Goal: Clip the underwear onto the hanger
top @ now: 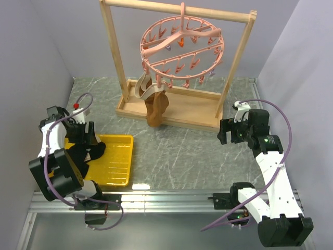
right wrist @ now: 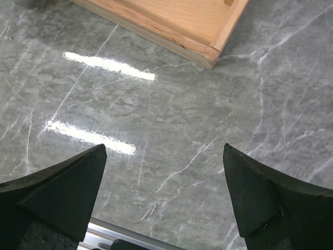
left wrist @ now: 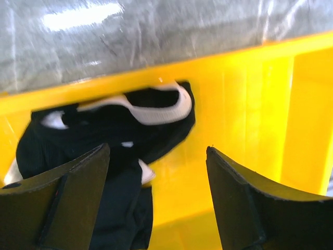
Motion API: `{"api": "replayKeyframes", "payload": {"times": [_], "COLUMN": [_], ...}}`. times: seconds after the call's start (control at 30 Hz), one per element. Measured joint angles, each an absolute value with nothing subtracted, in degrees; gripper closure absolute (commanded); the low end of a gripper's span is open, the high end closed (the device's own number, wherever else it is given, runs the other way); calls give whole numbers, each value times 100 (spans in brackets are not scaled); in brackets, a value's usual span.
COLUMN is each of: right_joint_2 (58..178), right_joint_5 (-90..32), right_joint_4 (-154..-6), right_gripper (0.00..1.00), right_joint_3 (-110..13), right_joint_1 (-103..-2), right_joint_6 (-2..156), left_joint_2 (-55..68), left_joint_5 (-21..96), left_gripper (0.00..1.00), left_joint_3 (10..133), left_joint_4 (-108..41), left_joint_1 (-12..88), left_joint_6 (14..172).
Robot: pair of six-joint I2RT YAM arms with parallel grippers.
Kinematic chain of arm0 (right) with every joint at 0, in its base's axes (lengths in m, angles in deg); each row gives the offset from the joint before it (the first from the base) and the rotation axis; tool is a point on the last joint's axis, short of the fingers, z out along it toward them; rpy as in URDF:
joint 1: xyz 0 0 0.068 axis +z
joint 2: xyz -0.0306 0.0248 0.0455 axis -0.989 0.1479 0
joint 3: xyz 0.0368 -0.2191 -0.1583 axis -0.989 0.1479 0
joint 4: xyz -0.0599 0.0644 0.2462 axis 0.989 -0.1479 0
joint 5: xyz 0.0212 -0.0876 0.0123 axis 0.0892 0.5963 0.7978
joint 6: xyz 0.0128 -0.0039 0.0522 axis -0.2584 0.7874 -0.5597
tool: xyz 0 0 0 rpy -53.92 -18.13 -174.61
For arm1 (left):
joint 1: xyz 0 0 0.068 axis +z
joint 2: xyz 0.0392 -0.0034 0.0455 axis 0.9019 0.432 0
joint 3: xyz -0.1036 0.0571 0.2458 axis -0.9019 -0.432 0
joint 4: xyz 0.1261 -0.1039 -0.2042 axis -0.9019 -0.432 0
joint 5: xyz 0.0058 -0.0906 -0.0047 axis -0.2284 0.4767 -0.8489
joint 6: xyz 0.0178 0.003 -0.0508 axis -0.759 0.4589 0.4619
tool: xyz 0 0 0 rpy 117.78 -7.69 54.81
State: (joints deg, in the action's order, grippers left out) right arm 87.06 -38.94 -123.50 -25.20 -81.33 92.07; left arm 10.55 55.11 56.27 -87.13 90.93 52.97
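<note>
Underwear: black briefs with a pale waistband, the underwear lies bunched in the left part of the yellow tray, pressed toward the tray's far wall.
Left gripper: the left gripper hangs low over the tray with its jaws apart. The left finger is over the black cloth and the right finger is over bare yellow floor; nothing is clamped between them.
Tray edges: its far wall runs just beyond the cloth, with grey counter past it. In the top view the left arm covers the tray's left end, and the right half lies uncovered.
Hanger: the pink hanger hangs by its hook from the top bar of the wooden frame at the far middle, well apart from the tray.
Other garment: a brown-and-cream garment is clipped at the ring's near-left side and hangs down to the frame's base.
Right gripper: the right gripper is spread wide above bare counter, holding nothing, just near of the frame's right corner.
Open room: bare counter lies between the tray and the right arm, and between the tray and the frame's base.
Boundaries: walls close the left and right sides, and a metal rail runs along the near edge.
</note>
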Motion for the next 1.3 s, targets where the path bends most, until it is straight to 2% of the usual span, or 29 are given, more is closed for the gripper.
{"api": "replayKeyframes", "payload": {"times": [0.27,0.37,0.4,0.47,0.5,0.53,0.57,0.67,0.7,0.83,1.03,1.3], "right_joint_2": [8740,8758,8760,8760,8760,8760,8760,8758,8758,8736,8708,8710], "right_joint_5": [-3883,-3883,-3881,-3881,-3881,-3881,-3881,-3883,-3885,-3918,-4052,-4318], "right_joint_4": [-12348,-12348,-12350,-12350,-12350,-12350,-12350,-12350,-12353,-12363,-12385,-12401], "right_gripper": [0,0,0,0,0,0,0,0,0,0,0,0], "right_joint_3": [-2520,-2520,-2520,-2520,-2520,-2520,-2520,-2520,-2520,-2520,-2533,-2568], "right_joint_1": [-8133,-8133,-8133,-8133,-8133,-8133,-8133,-8133,-8133,-8133,-8133,-8133], "right_joint_6": [9205,9205,9207,9207,9207,9207,9207,9207,9207,9209,9209,9211], "left_joint_2": [1363,1527,1590,1684,1717,1728,1726,1643,1568,976,145,-25], "left_joint_5": [5649,5673,5678,5671,5671,5667,5673,5667,5671,5675,5890,6777], "left_gripper": [24,33,39,46,59,65,78,96,99,100,100,100], "left_joint_3": [5537,5511,5498,5478,5469,5469,5469,5476,5500,5856,7244,8796], "left_joint_4": [-7994,-7756,-7679,-7635,-7629,-7635,-7631,-7694,-7797,-8435,-9347,-9961], "left_joint_1": [8999,8905,8868,8806,8776,8745,8701,8575,8514,8183,7027,5508], "left_joint_6": [5618,5673,5707,5742,5758,5777,5773,5764,5769,5753,5784,6433]}}
